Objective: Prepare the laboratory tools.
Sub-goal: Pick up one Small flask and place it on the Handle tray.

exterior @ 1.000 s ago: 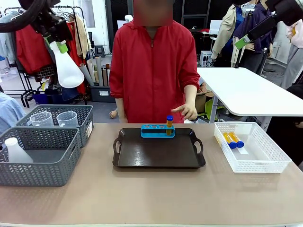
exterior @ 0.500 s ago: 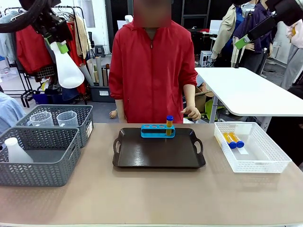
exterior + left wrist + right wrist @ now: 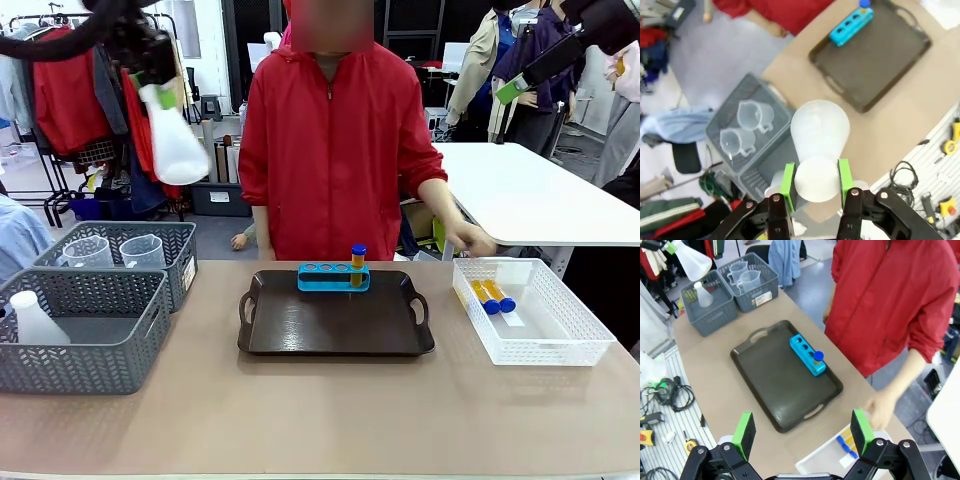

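Left jaws: clenched on the neck of the conical flask (image 3: pixel 820 130), which hangs bulb-down and tilted at the upper left of the front view, high above the grey baskets (image 3: pixel 80 350).
Right jaws: spread wide with nothing between them, high up to the right of the tray (image 3: pixel 782 390).
Slip risk: the smooth neck is pinched by narrow pads, so a fast swing could twist it loose.
Collision risk: the tube rack (image 3: pixel 333 277) and its one tube (image 3: pixel 358 262) stand at the tray's far edge, where a low approach could topple them.
Person: a hand (image 3: pixel 472 242) reaches to the white bin (image 3: pixel 540 355) at lower right, which holds two tubes (image 3: pixel 490 296).
Around: beakers (image 3: pixel 143 250) and a second flask (image 3: pixel 30 318) sit in the baskets.
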Motion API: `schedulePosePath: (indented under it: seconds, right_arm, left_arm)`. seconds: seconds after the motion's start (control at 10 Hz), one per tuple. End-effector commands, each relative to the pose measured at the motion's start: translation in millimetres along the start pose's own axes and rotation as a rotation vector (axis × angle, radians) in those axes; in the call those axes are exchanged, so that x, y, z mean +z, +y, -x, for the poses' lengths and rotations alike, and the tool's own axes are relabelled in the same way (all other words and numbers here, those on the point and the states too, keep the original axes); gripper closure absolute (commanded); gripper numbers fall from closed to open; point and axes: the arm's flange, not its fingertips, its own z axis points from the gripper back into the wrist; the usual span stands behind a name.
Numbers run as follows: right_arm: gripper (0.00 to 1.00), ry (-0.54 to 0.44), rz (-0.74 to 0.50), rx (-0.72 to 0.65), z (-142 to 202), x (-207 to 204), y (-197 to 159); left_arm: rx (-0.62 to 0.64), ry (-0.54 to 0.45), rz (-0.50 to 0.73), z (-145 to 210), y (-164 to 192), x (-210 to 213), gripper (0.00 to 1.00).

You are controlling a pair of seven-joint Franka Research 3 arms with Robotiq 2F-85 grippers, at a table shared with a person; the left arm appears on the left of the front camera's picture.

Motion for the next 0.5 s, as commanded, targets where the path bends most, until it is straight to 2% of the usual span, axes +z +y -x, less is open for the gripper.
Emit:
schedulePosePath:
  seconds: [0.0,0.4]
  right_arm:
    - [0.0,-0.009,-0.008,0.007,-1,1,0]
    - [0.0,-0.009,-0.008,0.007,-1,1,0]
  left_arm:
    - [-0.131,0.025,0.044,-46,-18,0,1.0]
    - [-0.313,0.044,0.068,-115,-80,-63,1.0]
